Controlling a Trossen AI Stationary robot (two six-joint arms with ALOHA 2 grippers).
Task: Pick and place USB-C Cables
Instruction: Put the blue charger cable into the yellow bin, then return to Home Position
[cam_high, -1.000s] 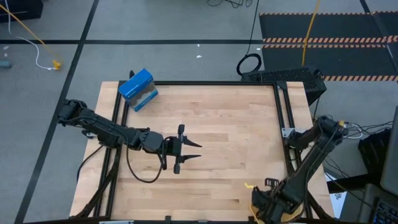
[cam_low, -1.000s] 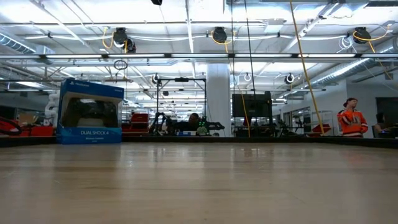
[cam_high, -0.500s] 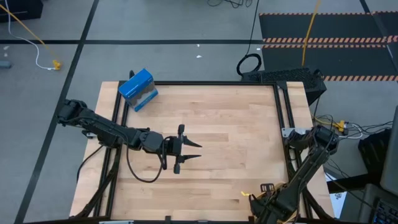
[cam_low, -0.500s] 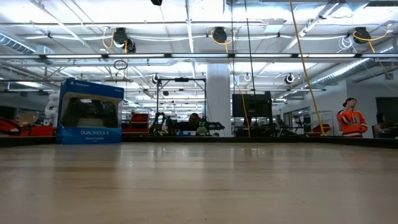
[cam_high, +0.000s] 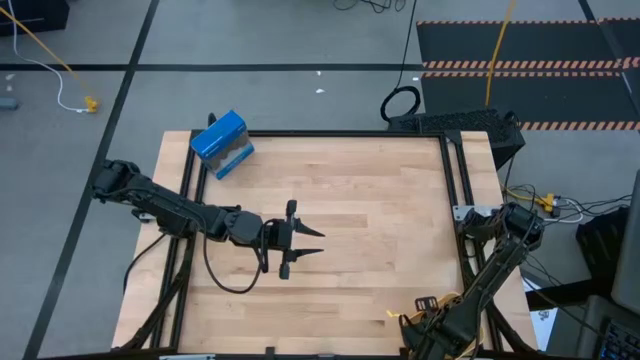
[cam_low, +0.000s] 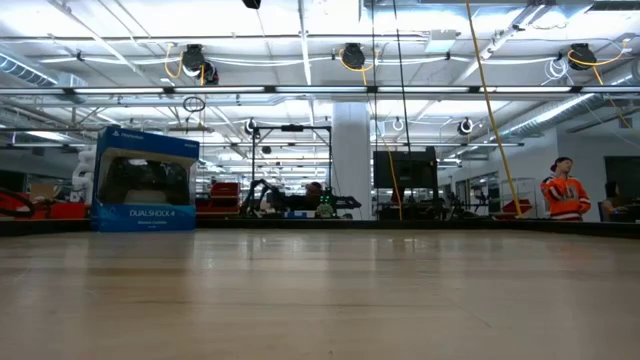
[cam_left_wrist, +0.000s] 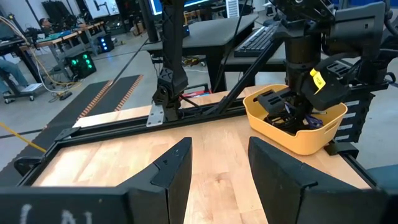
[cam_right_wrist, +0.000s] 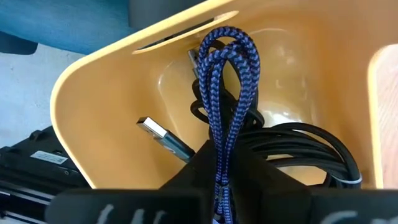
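Note:
The blue-purple braided USB-C cable (cam_right_wrist: 225, 87) lies folded in a loop inside the yellow bin (cam_right_wrist: 102, 93), beside a bundle of black cables (cam_right_wrist: 305, 146) and a silver plug (cam_right_wrist: 160, 135). My right gripper (cam_right_wrist: 227, 177) is down in that bin (cam_left_wrist: 300, 142) at the table's near right corner and is shut on the blue-purple cable. In the high view the right gripper (cam_high: 428, 312) hides most of the bin (cam_high: 403, 320). My left gripper (cam_high: 318, 242) hovers open over the middle of the table, holding nothing. My right gripper pinches the folded blue-purple cable between its two fingers, with several strands side by side (cam_right_wrist: 221, 163). It reaches into the bin from above, as the left wrist view shows (cam_left_wrist: 289, 112). The cable's looped end (cam_right_wrist: 227, 43) sticks out beyond the fingertips toward the bin wall.
A blue box (cam_high: 222, 143) stands at the table's far left corner, also seen in the low view (cam_low: 143, 180). Black frame rails (cam_high: 455, 170) run along the table's edges. Bare wood (cam_high: 370, 200) spreads between the left gripper and the bin. A person (cam_low: 565, 190) stands far off in the room.
My right arm has folded lower, its elbow dropping toward the near edge and its wrist sinking over the yellow bin; it has held still for the last half second.

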